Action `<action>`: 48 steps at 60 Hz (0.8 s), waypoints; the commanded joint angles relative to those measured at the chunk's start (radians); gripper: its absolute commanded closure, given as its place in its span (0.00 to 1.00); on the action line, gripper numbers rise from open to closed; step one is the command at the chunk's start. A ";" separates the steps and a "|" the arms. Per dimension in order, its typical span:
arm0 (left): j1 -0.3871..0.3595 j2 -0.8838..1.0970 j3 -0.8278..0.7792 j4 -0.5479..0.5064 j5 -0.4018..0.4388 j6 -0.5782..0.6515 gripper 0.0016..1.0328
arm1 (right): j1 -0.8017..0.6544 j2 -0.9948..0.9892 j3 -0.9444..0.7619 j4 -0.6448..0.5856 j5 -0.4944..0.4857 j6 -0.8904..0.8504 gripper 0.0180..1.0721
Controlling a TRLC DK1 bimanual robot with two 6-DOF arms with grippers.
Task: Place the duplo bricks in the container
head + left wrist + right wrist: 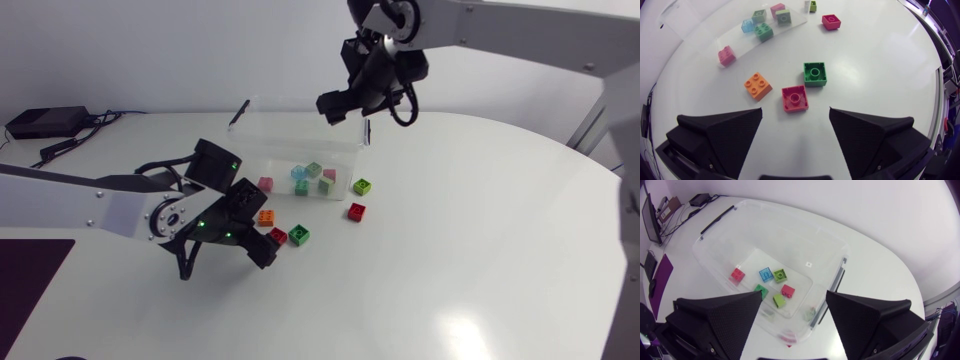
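While my left gripper (pixel 795 118) hangs low over the table (pixel 880 60), fingers spread wide and gripping nothing, the red brick (pixel 795 98) lies just ahead of the gap, not yet inside it. The green brick (pixel 815 74) sits just beyond it, almost corner to corner. The orange brick (pixel 758 86) lies ahead of one finger, beside the red.

My right gripper (pixel 794 295) moves above the container (pixel 765 235), also released and empty. Several bricks already lie on the container floor directly under it.

Here's my worry. The red brick sits slightly skewed to my fingers, so a squeeze could twist it and pop it out. If I go in off-centre, a fingertip shoves red into green and both skid away. That outer finger could also clip the orange on the way. And with the right arm moving over the container, carrying a brick there risks the two grippers bumping above the rim.
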 commanded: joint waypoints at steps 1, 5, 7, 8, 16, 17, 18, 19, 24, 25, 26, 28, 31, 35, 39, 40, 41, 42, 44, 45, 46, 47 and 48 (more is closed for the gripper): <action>-0.008 0.055 0.049 0.022 0.007 0.007 0.11 | 0.000 -0.126 -0.105 0.018 0.008 -0.001 0.09; -0.015 0.082 0.062 0.024 0.007 0.004 0.12 | 0.003 -0.204 -0.203 0.047 0.005 -0.007 0.09; -0.018 0.093 0.069 0.028 0.007 0.000 0.12 | 0.003 -0.236 -0.249 0.058 0.002 -0.009 0.09; -0.019 0.098 0.072 0.030 0.007 -0.001 0.12 | 0.003 -0.256 -0.276 0.064 -0.001 -0.012 0.09; -0.024 0.147 0.092 0.045 0.007 -0.001 0.15 | -0.004 -0.385 -0.491 0.142 -0.021 -0.026 0.09; -0.024 0.153 0.095 0.045 0.007 -0.001 0.16 | -0.007 -0.399 -0.523 0.153 -0.026 -0.027 0.09; -0.024 0.158 0.098 0.047 0.007 -0.001 0.16 | -0.008 -0.413 -0.549 0.164 -0.032 -0.030 0.09; -0.024 0.159 0.099 0.047 0.007 -0.001 0.16 | -0.010 -0.420 -0.569 0.171 -0.033 -0.032 0.09; -0.022 0.182 0.108 0.048 0.007 -0.001 0.18 | -0.019 -0.452 -0.684 0.224 -0.036 -0.047 0.09; -0.022 0.187 0.111 0.048 0.007 -0.001 0.19 | -0.023 -0.457 -0.704 0.233 -0.039 -0.049 0.09; -0.022 0.190 0.113 0.050 0.007 -0.001 0.19 | -0.025 -0.459 -0.718 0.240 -0.046 -0.050 0.09; -0.022 0.199 0.116 0.051 0.007 -0.001 0.20 | -0.030 -0.463 -0.750 0.259 -0.055 -0.055 0.09; -0.021 0.213 0.124 0.054 0.007 -0.001 0.21 | -0.037 -0.463 -0.798 0.285 -0.058 -0.055 0.09; -0.019 0.227 0.130 0.054 0.007 -0.001 0.22 | -0.042 -0.457 -0.847 0.326 -0.062 -0.061 0.09; -0.013 0.245 0.142 0.054 0.007 -0.003 0.34 | -0.051 -0.437 -0.878 0.360 -0.081 -0.076 0.09; -0.012 0.251 0.147 0.054 0.007 -0.003 0.39 | -0.053 -0.429 -0.882 0.369 -0.085 -0.078 0.09; -0.010 0.254 0.150 0.054 0.007 -0.006 0.43 | -0.056 -0.422 -0.884 0.372 -0.088 -0.079 0.09; -0.010 0.257 0.153 0.054 0.007 -0.009 0.48 | -0.059 -0.411 -0.888 0.382 -0.090 -0.087 0.09; -0.007 0.263 0.159 0.054 0.007 -0.012 0.61 | -0.062 -0.397 -0.895 0.398 -0.093 -0.095 0.09; -0.005 0.267 0.161 0.054 0.007 -0.013 0.69 | -0.062 -0.388 -0.898 0.409 -0.095 -0.102 0.09; -0.005 0.267 0.162 0.054 0.007 -0.015 0.75 | -0.063 -0.379 -0.899 0.415 -0.096 -0.106 0.09; -0.005 0.267 0.164 0.054 0.007 -0.016 0.76 | -0.065 -0.368 -0.899 0.424 -0.102 -0.112 0.09; -0.005 0.267 0.164 0.054 0.007 -0.016 0.76 | -0.066 -0.360 -0.899 0.426 -0.105 -0.115 0.09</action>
